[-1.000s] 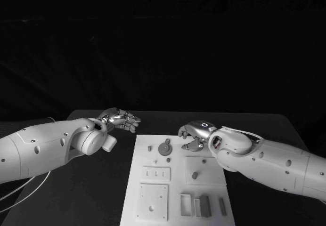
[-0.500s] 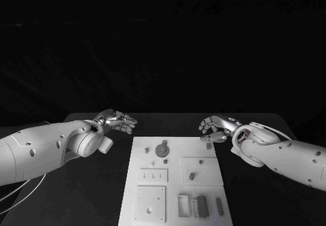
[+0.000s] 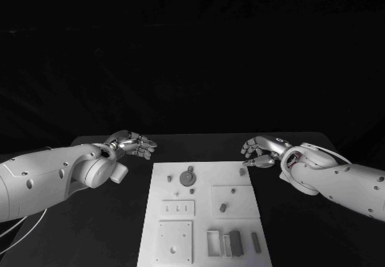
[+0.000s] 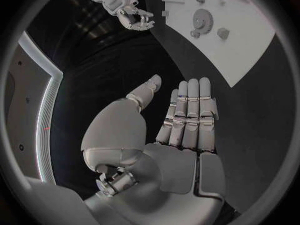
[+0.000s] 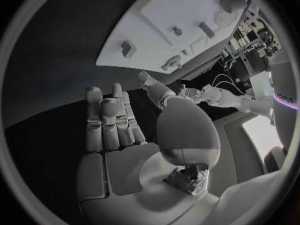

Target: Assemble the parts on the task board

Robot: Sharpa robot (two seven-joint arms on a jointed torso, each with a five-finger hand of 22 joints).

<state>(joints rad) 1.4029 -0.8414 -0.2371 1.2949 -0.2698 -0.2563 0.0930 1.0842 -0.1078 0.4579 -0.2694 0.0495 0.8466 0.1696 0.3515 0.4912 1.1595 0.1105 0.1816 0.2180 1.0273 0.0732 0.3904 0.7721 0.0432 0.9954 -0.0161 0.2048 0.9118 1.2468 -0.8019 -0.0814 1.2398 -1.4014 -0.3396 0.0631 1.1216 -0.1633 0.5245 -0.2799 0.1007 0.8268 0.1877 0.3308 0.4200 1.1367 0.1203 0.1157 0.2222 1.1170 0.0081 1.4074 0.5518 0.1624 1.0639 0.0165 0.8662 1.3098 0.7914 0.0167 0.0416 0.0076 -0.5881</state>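
Both robot hands hover empty, off the board's far corners.
Left robot hand (image 3: 134, 144) and right robot hand (image 3: 265, 151) spread open; task board (image 3: 203, 236) lower centre, gear (image 3: 188, 178) seemingly seated. Next: pick a loose part.

The scene is sitting in dim light, with everything behind the counter (image 3: 96, 222) falling into flat black. The task board (image 3: 201, 222) is catching the most light and is reading as the brightest surface, its recesses showing as soft grey shadows with no hard edges. The white arms are glowing evenly, and small highlights are glinting off the left hand (image 3: 132, 143) and the right hand (image 3: 265, 151). Both wrist views are bending straight edges into curves and are darkening toward the circular rim. In the left wrist view a bright lit strip (image 4: 47, 110) is flaring along the circle's edge. The small parts are looking slightly soft.
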